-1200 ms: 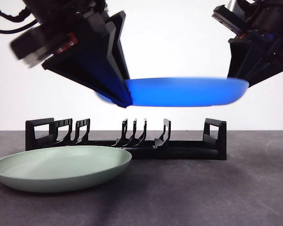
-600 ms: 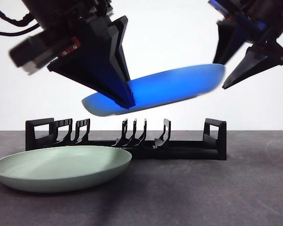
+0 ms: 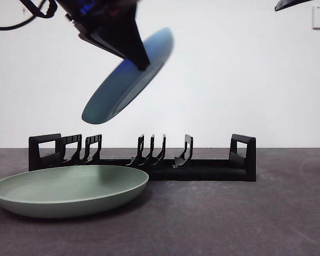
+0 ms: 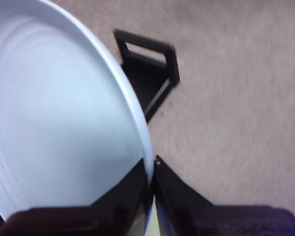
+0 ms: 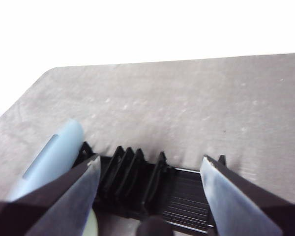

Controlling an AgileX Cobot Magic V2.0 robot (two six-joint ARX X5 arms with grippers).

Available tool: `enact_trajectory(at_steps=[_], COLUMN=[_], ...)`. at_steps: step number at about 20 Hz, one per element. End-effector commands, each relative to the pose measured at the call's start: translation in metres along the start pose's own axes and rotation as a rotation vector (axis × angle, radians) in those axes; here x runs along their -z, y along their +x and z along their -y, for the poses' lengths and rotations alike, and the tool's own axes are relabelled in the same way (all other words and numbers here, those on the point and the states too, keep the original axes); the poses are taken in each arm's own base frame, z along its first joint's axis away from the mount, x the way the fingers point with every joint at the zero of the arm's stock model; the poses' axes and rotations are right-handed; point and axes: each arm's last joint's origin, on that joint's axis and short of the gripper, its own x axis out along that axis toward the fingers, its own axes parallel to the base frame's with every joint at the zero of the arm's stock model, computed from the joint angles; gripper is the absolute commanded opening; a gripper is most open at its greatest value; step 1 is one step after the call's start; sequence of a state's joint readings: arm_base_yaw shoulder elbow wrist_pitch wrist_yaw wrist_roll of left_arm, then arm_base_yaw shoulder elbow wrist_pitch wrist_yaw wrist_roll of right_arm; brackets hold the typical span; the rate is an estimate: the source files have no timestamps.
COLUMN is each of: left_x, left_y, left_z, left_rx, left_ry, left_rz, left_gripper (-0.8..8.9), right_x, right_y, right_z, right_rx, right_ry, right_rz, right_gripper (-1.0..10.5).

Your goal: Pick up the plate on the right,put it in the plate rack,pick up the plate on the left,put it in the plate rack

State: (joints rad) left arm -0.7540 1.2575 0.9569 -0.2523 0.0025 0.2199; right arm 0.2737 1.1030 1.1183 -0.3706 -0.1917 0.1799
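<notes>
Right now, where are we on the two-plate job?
Nothing is racked yet: the plate rack holds no plate. In hand: the left gripper pinches the blue plate by its rim, tilted above the rack; the right gripper is open and clear. Left: slotting it, then the green plate, on the table.

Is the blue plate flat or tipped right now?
Tipped. The blue plate hangs steeply slanted above the plate rack, pinched at its rim by the left gripper.
</notes>
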Motion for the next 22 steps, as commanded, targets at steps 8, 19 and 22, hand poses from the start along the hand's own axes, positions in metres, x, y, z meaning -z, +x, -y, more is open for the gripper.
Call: enact_trajectory(at_steps=[8,19,22], left_x=[0.000,0.021,0.029], left_y=[-0.029,-0.025,-0.016], left_z=[-0.098,-0.142,-0.149], left_rx=[0.178,0.171,0.163], left_ry=[-0.402,-0.529,-0.554], left_rz=[0.255,0.296,0.266], left_gripper=[-0.10,-0.10,-0.10], right_x=[0.004,0.004,0.004], right_y=[0.003,0.003,0.003], right_z=[0.002,0.002,0.002], right_rx=[0.047,0.044,0.045], right_ry=[0.012,0.019,0.019], right_rz=[-0.028,-0.030,-0.032], right_gripper=[3.4,3.4,3.4])
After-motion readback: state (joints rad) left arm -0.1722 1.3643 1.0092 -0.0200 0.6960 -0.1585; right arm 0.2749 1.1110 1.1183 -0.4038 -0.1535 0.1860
